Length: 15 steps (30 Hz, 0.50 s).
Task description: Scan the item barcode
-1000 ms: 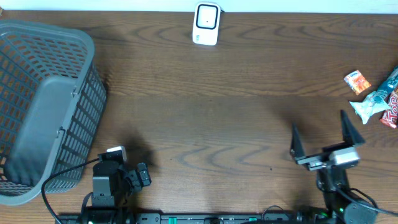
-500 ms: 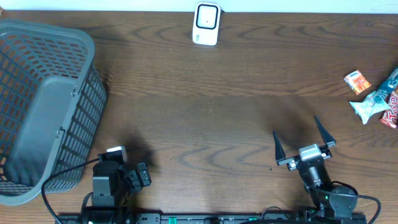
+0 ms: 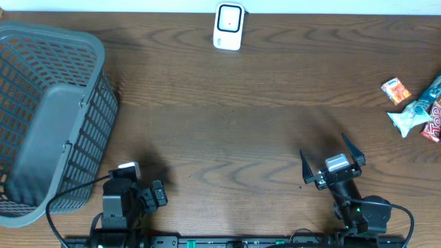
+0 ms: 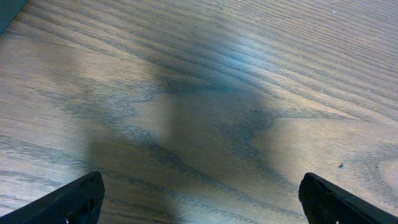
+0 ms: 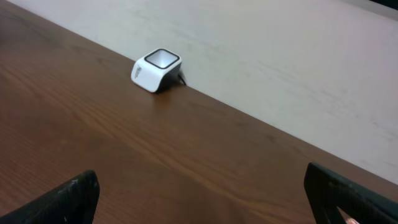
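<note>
While nothing is held: grey plastic mesh basket [image 3: 48, 117] left. Left gripper [image 4: 202, 208] near left, fingers spread, empty. White box-shaped barcode scanner [image 3: 229, 26] far centre. Right gripper [image 3: 322, 143] near right, spread, empty. Bright foil snack packets [image 3: 413, 114] far right; best pinch one flat, barcode outward.

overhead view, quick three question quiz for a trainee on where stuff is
1. True or false: the right gripper holds a snack packet.
2. The basket sits at which end of the table? A left, B right, C middle.
3. Fill in: the white scanner stands at the table's ____ edge.
Key: 1 false, its jaws are open and empty; the snack packets lie at the right edge. 2 A. 3 far.
</note>
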Each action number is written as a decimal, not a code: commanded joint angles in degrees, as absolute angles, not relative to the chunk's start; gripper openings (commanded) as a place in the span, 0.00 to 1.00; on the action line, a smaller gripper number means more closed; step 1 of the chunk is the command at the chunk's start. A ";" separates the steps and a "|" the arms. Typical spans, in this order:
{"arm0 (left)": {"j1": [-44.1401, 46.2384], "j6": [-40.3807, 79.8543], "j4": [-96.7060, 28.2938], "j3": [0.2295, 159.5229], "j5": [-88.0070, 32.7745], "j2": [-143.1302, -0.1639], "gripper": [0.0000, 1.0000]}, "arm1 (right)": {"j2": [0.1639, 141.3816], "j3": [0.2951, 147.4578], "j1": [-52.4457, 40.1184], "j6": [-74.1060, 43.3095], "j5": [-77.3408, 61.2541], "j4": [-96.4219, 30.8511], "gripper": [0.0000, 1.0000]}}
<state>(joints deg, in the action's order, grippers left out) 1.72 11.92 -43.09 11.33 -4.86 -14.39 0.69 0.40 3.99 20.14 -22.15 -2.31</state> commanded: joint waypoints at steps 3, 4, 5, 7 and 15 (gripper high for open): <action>1.74 11.18 -43.07 11.57 -5.37 -14.09 1.00 | 0.27 0.32 3.64 19.79 -21.02 -2.61 0.99; 1.74 11.18 -43.07 11.57 -5.37 -14.09 1.00 | 0.27 0.32 3.64 19.70 -20.86 -2.59 0.99; 1.74 11.18 -43.07 11.57 -5.37 -14.09 1.00 | 0.27 0.32 3.64 19.73 -20.84 -2.59 0.99; 1.74 11.18 -43.07 11.57 -5.37 -14.09 1.00 | 0.27 0.32 3.64 17.37 -18.63 -2.61 0.99; 1.74 11.18 -43.07 11.57 -5.37 -14.09 1.00 | 0.27 0.32 3.66 -1.67 -1.50 -4.16 0.99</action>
<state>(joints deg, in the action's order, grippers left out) 1.72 11.92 -43.09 11.33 -4.89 -14.39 0.69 0.40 3.99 7.60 -10.28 -3.36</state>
